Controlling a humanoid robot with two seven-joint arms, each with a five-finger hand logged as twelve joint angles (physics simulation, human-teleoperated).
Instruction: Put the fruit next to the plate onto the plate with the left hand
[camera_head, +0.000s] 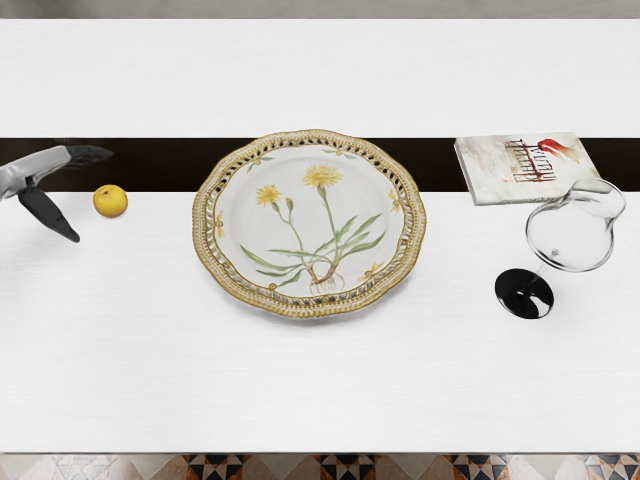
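Note:
A small yellow fruit (110, 200) lies on the white table, left of the plate. The plate (404, 212) is wide and white, with a pierced gold rim and painted yellow flowers, and it sits in the middle with nothing on it. My left hand (58, 185) comes in from the left edge, just left of the fruit and apart from it. Its dark fingers (48, 213) are spread, one pointing right above the fruit, one pointing down, and they hold nothing.
A wine glass (572, 232) with a black base (526, 295) stands at the right. Behind it rests a small book (528, 165). A dark gap (160, 155) crosses the table behind the fruit and plate.

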